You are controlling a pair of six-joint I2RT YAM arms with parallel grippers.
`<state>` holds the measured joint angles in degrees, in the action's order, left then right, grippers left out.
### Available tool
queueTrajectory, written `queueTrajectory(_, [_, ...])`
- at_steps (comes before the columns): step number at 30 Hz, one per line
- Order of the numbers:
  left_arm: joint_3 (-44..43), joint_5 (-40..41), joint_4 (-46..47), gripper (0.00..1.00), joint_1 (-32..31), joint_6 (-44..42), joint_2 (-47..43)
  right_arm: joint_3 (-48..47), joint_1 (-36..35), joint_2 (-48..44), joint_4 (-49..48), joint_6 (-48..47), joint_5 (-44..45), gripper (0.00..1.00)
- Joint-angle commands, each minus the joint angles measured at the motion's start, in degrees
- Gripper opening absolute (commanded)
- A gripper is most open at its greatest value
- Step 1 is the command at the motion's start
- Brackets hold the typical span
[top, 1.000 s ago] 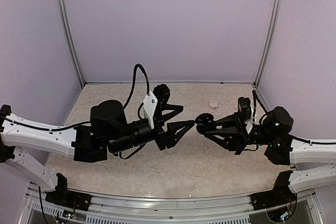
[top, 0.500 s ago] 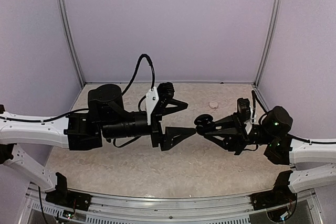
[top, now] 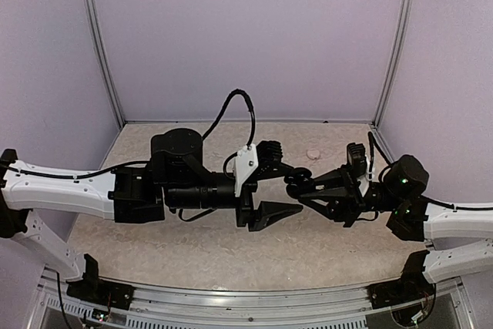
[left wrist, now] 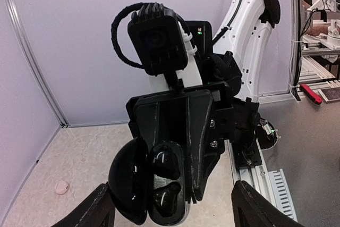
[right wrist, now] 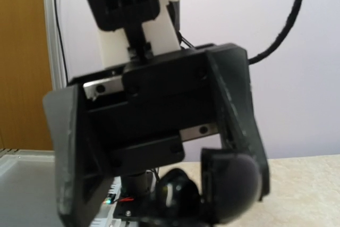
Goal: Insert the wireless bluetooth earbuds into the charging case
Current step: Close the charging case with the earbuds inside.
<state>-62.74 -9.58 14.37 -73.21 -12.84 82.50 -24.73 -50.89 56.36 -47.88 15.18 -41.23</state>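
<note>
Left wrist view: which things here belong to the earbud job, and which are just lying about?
Job: charging case, open, held by the right gripper; two earbuds seated inside; left gripper, open, facing it.
Lying about: pale pink round object on the table.

Open glossy black charging case (left wrist: 127,184), both earbuds (left wrist: 163,163) seated inside

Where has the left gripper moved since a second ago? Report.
Yes. The left gripper moved rightward, nearer the stationary pink round object.
</note>
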Motion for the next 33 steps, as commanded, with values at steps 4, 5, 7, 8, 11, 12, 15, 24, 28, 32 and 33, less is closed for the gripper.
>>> queueTrajectory(4, [1.33, 2.13, 2.49, 0.72, -3.45, -7.35, -1.48, -1.21, -0.7, 0.02, -1.05, 3.0, 2.32, 0.0])
queueTrajectory(5, [1.5, 3.1, 2.5, 0.72, -3.96, -8.43, -1.53, -1.2, -0.71, 0.06, -1.12, 3.39, 2.44, 0.0])
queueTrajectory(7, [1.84, 4.22, 2.59, 0.7, -4.81, -10.4, -1.55, -1.12, -0.68, 0.13, -1.31, 4.02, 2.68, 0.0])
queueTrajectory(8, [2.03, 5.27, 2.44, 0.7, -5.29, -11.5, -1.55, -1.19, -0.7, 0.15, -1.37, 4.33, 2.92, 0.0])
queueTrajectory(11, [2.67, 8.61, 2.55, 0.68, -6.65, -14.49, -1.46, -1.13, -0.69, 0.24, -1.41, 4.95, 3.06, 0.0])
queueTrajectory(12, [3.0, 9.31, 3.02, 0.68, -7.02, -15.45, -1.53, -1.11, -0.64, 0.32, -1.38, 5.22, 3.09, 0.0])
queueTrajectory(15, [4.35, 9.02, 3.72, 0.65, -7.6, -17.86, -2.6, -1.11, -0.59, 0.67, -1.65, 6.21, 3.23, 0.0])
queueTrajectory(24, [3.53, 11.18, -0.43, 0.63, -9.03, -22.81, -1.5, -1.85, -0.45, 0.97, -1.89, 7.41, 3.04, 0.0])
queueTrajectory(28, [4.25, 13.73, 1.39, 0.69, -8.38, -20.93, -1.88, -1.82, -0.44, 0.86, -0.49, 6.48, 3.4, 0.0])
queueTrajectory(32, [6.32, 17.44, 3.84, 0.77, -7.09, -20.91, -4.6, -1.83, -0.45, 0.73, 0.81, 6.48, 4.8, 0.0])
queueTrajectory(33, [7.03, 19.07, 4.1, 0.79, -7.0, -21.9, -5.38, -1.81, -0.45, 0.77, 1.33, 6.47, 5.36, 0.0])
